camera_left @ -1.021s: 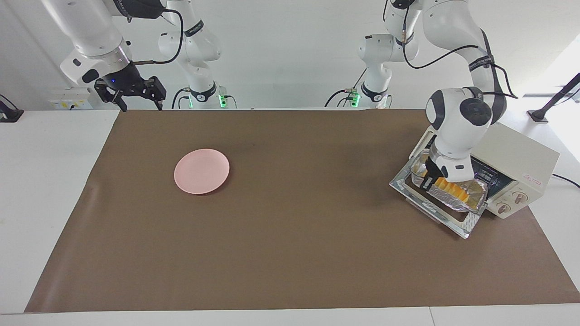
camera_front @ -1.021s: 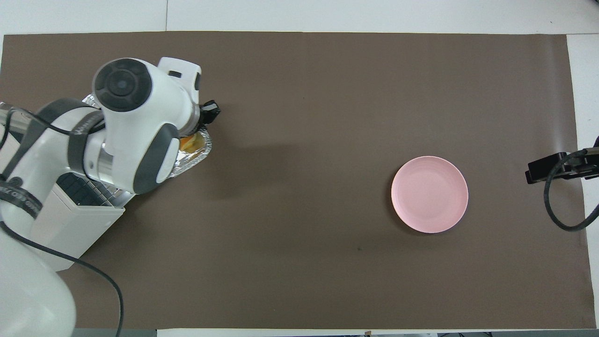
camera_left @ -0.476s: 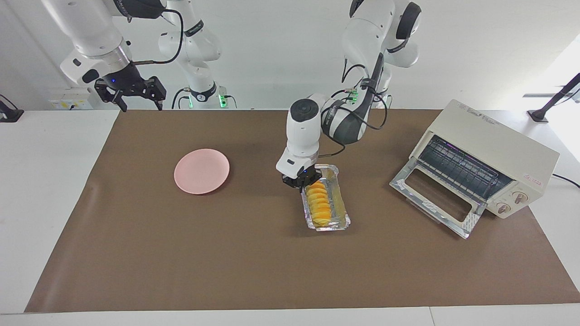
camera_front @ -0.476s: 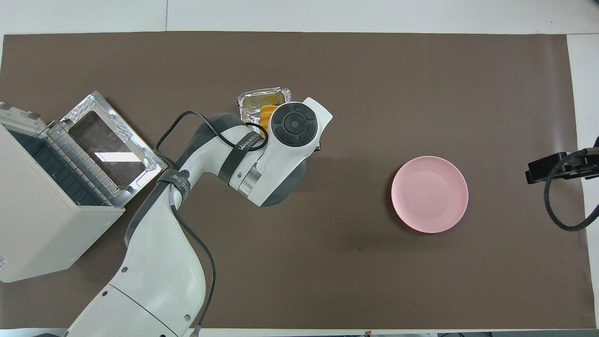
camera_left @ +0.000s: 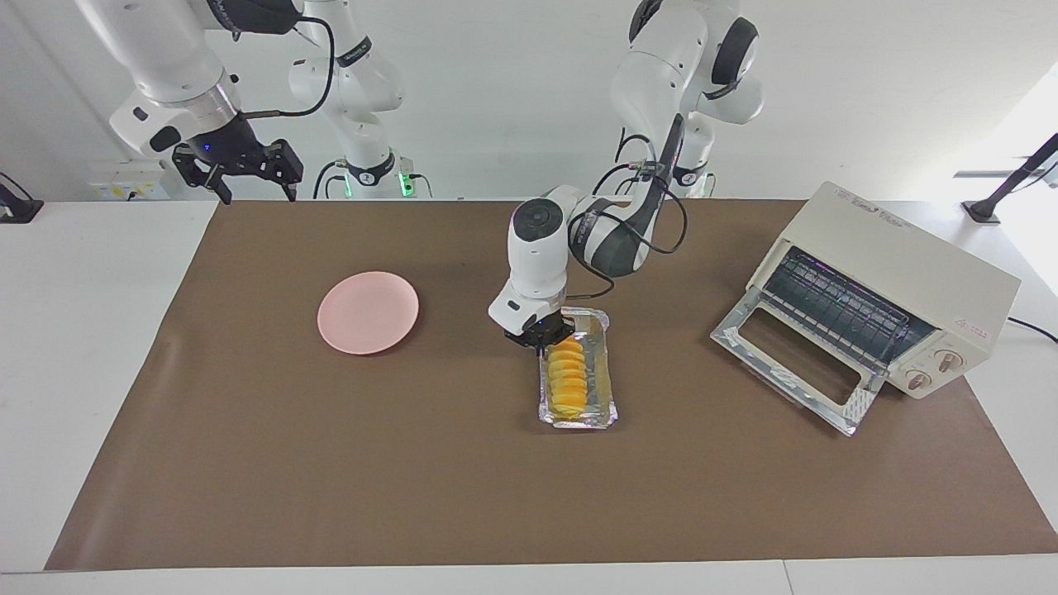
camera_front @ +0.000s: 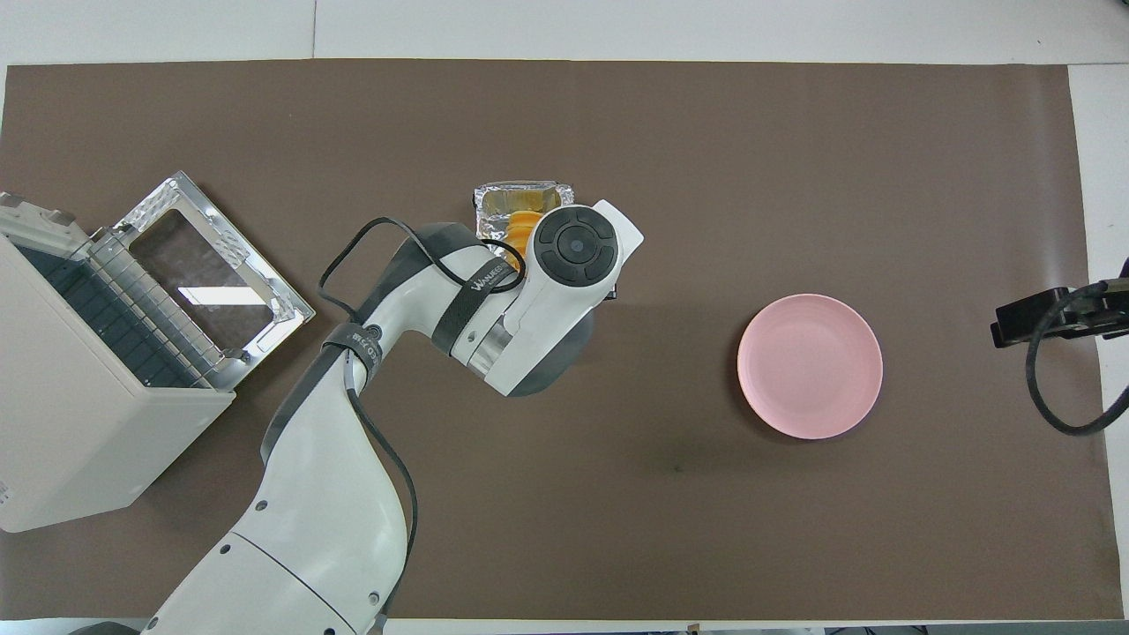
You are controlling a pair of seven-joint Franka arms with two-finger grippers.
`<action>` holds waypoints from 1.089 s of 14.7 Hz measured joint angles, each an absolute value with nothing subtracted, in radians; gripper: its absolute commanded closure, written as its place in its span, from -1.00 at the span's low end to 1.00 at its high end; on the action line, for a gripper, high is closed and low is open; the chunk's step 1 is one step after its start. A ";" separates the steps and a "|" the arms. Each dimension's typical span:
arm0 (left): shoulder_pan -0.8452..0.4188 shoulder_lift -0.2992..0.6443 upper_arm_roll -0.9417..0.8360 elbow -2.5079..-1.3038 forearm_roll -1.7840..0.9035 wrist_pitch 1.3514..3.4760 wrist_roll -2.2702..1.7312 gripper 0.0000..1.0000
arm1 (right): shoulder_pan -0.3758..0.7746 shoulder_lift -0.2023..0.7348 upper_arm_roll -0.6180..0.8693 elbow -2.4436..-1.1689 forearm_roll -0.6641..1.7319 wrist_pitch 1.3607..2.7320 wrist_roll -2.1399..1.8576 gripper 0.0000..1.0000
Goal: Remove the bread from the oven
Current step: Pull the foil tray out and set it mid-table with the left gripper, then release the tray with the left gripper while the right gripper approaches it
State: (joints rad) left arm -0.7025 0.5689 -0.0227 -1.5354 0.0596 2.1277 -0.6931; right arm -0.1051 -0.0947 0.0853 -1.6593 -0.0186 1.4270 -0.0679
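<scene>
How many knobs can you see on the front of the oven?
2. Both knobs sit on the oven's front panel beside the open door: one knob higher up, the other knob just below it. The overhead view hides them.

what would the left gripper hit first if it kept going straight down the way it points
The left gripper points down at the near end of the crinkled silver foil tray, which holds the ridged golden-yellow bread. It would likely meet that tray's end or the bread first; whether it already touches is unclear.

left hand (camera_left: 541,337) (overhead) hidden, oven (camera_front: 79,388) cropped
</scene>
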 measured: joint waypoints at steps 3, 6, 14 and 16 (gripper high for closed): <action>-0.699 0.563 -0.012 -1.509 0.031 2.123 -0.693 -1.00 | -0.105 -0.095 0.085 -1.659 -0.019 1.415 -0.068 -1.00; -0.650 0.511 0.012 -1.468 0.009 2.056 -0.694 -1.00 | -0.104 -0.098 0.086 -1.659 -0.019 1.415 -0.068 -1.00; -0.289 0.235 0.020 -1.464 0.005 1.738 -0.520 -1.00 | 0.079 -0.060 0.108 -1.778 -0.014 1.649 0.224 -1.00; -0.202 0.197 0.020 -1.465 0.002 1.672 -0.462 -1.00 | 0.161 0.015 0.110 -1.785 -0.013 1.748 0.356 -1.00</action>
State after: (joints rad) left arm -0.2017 0.1969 0.0201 -1.4651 0.0025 1.6718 -0.4621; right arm 0.1613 0.0153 0.1104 -1.7851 -0.0133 1.7479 0.3561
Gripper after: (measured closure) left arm 0.000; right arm 0.000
